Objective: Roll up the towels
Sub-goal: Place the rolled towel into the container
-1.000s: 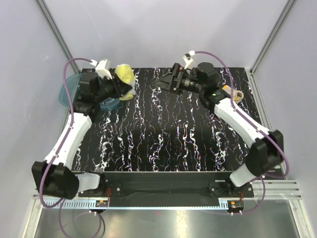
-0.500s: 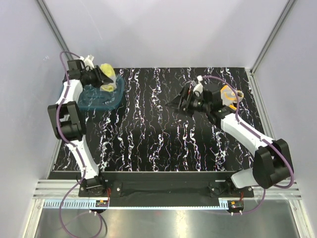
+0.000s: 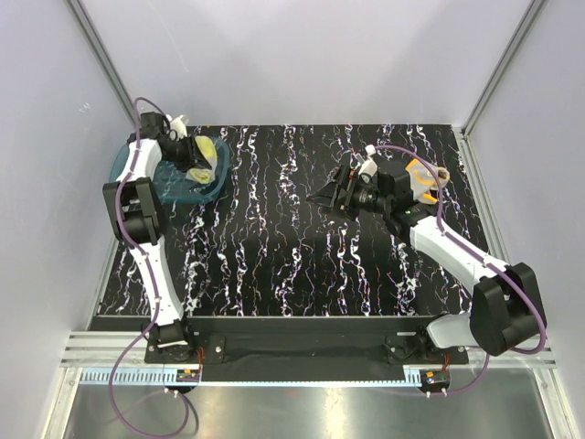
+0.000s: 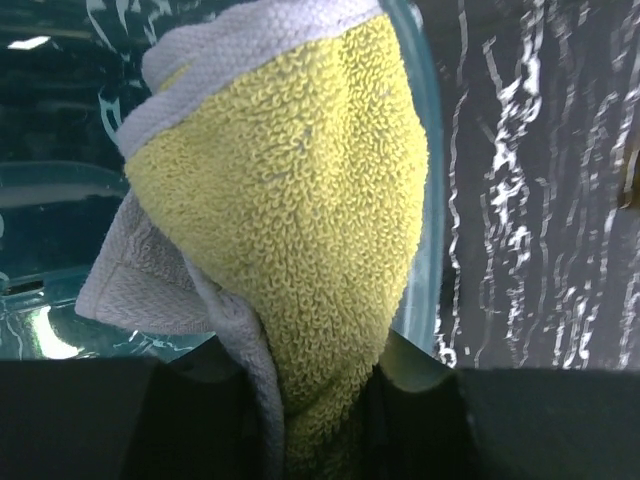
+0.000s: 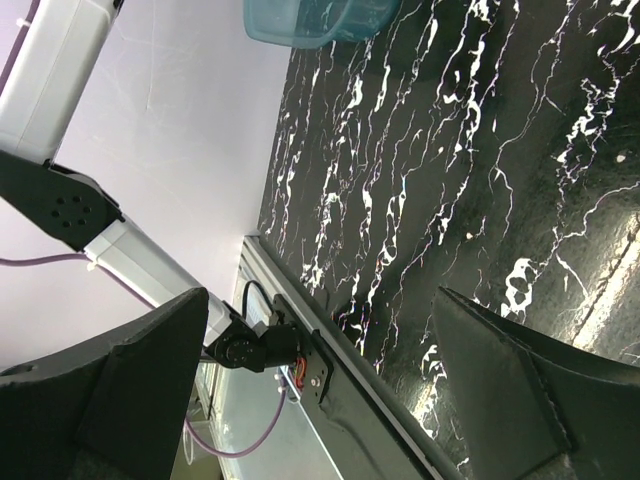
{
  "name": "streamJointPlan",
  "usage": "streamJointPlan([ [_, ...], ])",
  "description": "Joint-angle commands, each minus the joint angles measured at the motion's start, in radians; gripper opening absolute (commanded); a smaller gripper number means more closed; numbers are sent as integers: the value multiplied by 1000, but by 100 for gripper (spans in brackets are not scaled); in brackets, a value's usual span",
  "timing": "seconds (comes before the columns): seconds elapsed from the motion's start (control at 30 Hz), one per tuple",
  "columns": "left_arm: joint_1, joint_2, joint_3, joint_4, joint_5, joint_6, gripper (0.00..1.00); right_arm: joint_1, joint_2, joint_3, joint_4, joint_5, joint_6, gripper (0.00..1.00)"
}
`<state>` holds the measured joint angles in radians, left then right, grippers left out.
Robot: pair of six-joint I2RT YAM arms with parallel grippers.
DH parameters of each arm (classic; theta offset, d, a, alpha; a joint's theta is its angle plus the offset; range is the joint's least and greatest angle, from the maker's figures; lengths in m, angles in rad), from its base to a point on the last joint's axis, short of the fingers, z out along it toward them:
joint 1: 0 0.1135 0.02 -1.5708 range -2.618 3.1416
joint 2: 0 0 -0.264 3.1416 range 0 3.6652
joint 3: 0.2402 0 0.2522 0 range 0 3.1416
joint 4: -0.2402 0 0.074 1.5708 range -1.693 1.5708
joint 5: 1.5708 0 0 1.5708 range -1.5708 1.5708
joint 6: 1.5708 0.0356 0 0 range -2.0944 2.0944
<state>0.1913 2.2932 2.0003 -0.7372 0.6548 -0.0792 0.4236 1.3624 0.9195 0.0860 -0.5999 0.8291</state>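
the left claw (image 3: 190,152) was partly closed and pinched one end of the yellow towel (image 4: 300,200). the rest stuck out past the fingers as a loose bundle, grey side showing at its edges. it hung over the right side of the basin (image 3: 121,170) at the far left of the table (image 3: 274,256). that grip probably served to keep the bundle from falling open, and the spot over the basin suggested it was meant to go in there, though whether it counted as properly rolled could not be told. the right claw (image 3: 331,194) stood wide open and held nothing. it hovered over bare table with its camera looking across at the basin, likely parked clear of the work. the orange towel (image 3: 419,172) lay at the far right of the table, just behind the right arm and partly hidden by it, apparently untouched. compared with a second earlier, the left arm had folded back and swung left, carrying the yellow towel from beside the basin to above it. the right claw had drawn back from the far edge toward mid-table. neither claw had changed its opening.
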Motion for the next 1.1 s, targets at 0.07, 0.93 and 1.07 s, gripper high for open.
streamJointPlan([
  [0.07, -33, 37, -8, -42, -26, 59, 25, 4, 9, 5, 52, -41, -12, 100],
  [0.93, 25, -218, 6, 30, -603, -119, 99, 4, -34, -7, 29, -35, -18, 100],
  [1.07, 25, -271, -2, 47, -587, -137, 99, 4, -45, 5, -8, -14, -45, 100],
])
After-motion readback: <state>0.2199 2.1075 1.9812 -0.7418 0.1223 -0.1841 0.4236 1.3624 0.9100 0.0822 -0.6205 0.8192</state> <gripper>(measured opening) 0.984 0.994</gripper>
